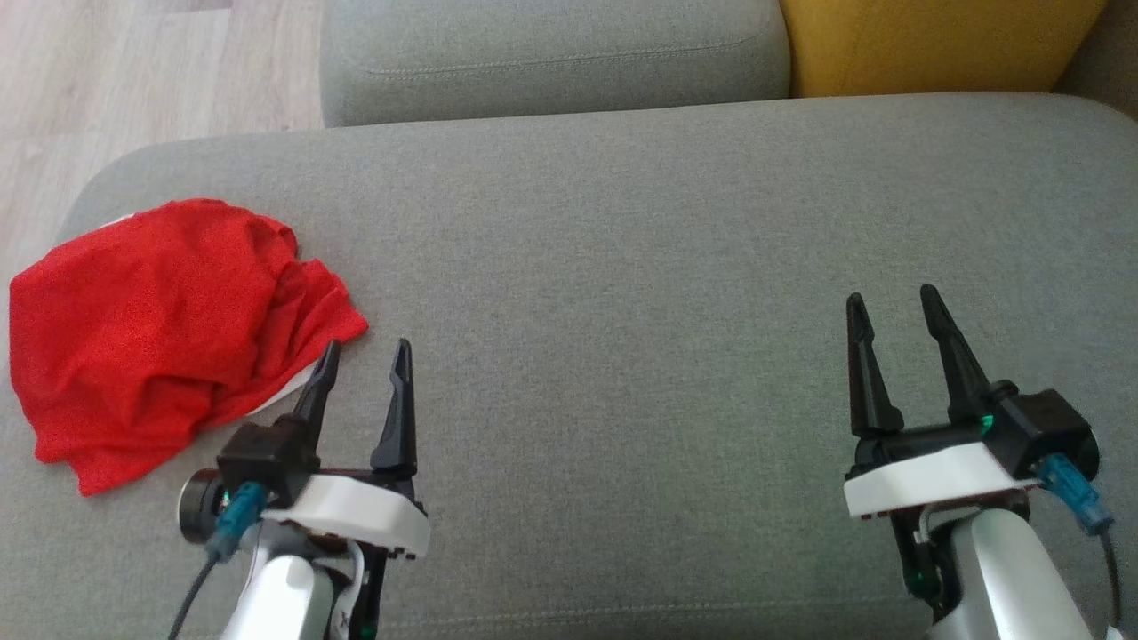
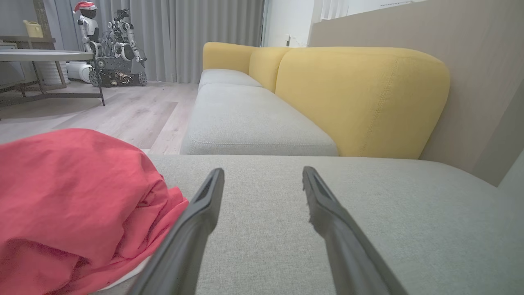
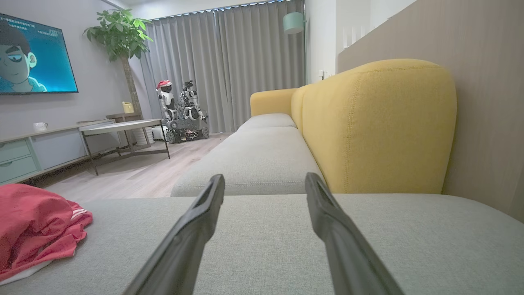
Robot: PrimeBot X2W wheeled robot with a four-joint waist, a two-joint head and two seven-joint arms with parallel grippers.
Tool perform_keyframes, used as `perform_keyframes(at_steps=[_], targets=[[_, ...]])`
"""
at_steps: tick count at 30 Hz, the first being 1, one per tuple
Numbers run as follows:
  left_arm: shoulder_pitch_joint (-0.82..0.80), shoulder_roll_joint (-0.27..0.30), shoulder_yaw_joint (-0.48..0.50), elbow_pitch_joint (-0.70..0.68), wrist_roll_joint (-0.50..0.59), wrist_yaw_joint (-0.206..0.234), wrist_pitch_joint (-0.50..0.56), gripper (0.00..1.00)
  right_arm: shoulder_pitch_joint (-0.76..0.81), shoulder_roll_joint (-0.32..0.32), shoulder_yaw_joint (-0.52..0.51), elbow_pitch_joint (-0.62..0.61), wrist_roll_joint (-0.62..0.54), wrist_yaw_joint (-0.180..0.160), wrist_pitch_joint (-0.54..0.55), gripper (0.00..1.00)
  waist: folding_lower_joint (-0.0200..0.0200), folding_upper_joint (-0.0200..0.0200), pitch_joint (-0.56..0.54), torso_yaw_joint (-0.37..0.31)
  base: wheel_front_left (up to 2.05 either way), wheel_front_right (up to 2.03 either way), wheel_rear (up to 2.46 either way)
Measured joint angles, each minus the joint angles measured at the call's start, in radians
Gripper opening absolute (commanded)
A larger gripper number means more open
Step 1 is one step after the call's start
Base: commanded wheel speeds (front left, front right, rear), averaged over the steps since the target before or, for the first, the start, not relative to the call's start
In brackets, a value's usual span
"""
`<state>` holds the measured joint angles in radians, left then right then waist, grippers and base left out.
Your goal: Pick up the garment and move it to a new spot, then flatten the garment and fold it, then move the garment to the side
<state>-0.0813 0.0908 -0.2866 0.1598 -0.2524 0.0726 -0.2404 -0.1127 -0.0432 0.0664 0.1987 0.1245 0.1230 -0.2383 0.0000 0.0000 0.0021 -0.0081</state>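
the left pincer [image 1: 369, 345] is spread wide, its two dark fingers apart with nothing between them. it hangs over the seat at the lower left of the head view. the right pincer [image 1: 892, 293] is spread in the same way and holds nothing. it is at the lower right, well apart from the left one.

the largest thing is the grey seat cushion [image 1: 622, 267] of the sofa, which lies under both pincers. beyond it there is a second grey seat cushion [image 1: 551, 53], and beside that a yellow back cushion [image 1: 933, 44]. on the left side the pale wooden floor [image 1: 133, 80] shows. in the right wrist view grey curtains [image 3: 229, 61] cover the far wall, a television [image 3: 32, 61] with a cartoon picture hangs on the left wall, and a leafy plant [image 3: 118, 37] stands in the corner.

the garment [image 1: 151, 329] is red and lies crumpled in a heap at the left end of the near seat cushion, close to its rounded edge. a bit of white cloth shows under its lower edge, and in the right wrist view white stripes show on one fold. the left finger of the left pincer is just beside the garment's right corner; whether it touches the cloth i cannot tell. the right pincer is well apart from the garment. far away, before the curtains, two small robots [image 3: 182, 110] stand on the floor, one with a red cap.
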Motion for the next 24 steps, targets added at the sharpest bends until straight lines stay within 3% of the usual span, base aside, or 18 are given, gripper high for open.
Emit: perform_keyframes(at_steps=[5,15,24], targets=[[0.000,-0.018,0.017,0.016,0.079,-0.022,-0.009,1.00,0.000,0.000,0.003,0.000,-0.041,0.000,-0.012,1.00,0.0000,0.0000,0.005,0.000,0.00,0.00,0.00],[-0.001,-0.035,0.044,0.030,0.119,-0.056,-0.009,1.00,0.000,0.000,0.003,0.002,-0.046,0.000,-0.013,1.00,0.0000,0.0000,0.003,0.003,0.00,0.00,0.00],[-0.002,-0.043,0.074,0.037,0.119,-0.059,-0.011,1.00,0.000,-0.001,0.042,0.003,-0.045,0.000,-0.013,1.00,0.0000,0.0000,0.002,0.078,0.00,0.00,0.00]])
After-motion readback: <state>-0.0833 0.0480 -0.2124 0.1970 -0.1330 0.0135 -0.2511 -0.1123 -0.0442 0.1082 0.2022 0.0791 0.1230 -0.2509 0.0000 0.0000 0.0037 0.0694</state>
